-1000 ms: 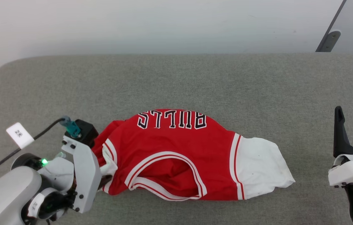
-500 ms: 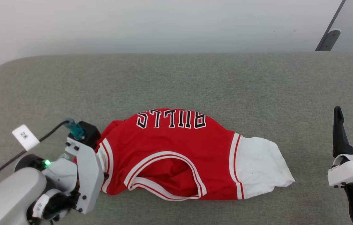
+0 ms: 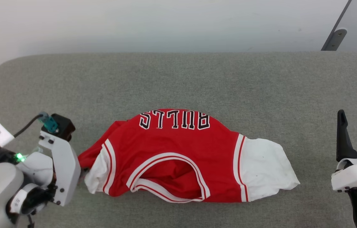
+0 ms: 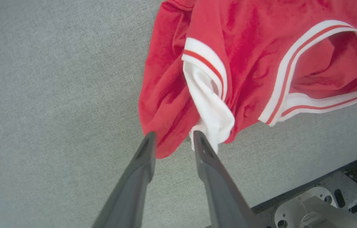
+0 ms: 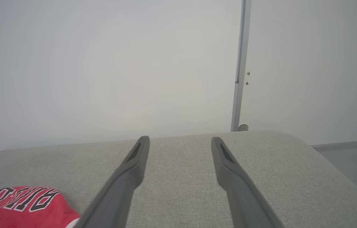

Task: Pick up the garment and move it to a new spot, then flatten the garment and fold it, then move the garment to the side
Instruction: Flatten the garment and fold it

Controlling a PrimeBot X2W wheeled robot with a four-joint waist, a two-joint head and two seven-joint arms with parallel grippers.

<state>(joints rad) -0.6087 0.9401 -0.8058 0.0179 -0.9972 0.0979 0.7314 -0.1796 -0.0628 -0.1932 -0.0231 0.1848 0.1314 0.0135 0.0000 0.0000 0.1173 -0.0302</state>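
**A:** Garment, position and heading?

**B:** The garment (image 3: 178, 158) lies on the grey counter (image 3: 178, 79), towards the robot's edge and about mid-width. Its long axis runs left to right across the robot. The neck opening (image 3: 169, 177) faces the robot. The "BULLS" lettering (image 3: 174, 120) is on the far side and reads upside down from the robot's side.

**A:** Materials?

**B:** Red knit body, soft and rumpled, with white-and-red striped trim. A white sleeve (image 3: 267, 167) lies flat at the robot's right end. The other sleeve (image 3: 97, 171) is bunched at the left end. The counter covering is a coarse woven cloth, and its corners are rounded.

**A:** Grippers?

**B:** The left gripper (image 4: 173, 136) has its fingers partly apart. The tips straddle the slack red corner, and one finger touches the white sleeve edge. I can see no pinch on the cloth. The right gripper (image 3: 355, 112) is spread wide and empty, well to the right of the garment.
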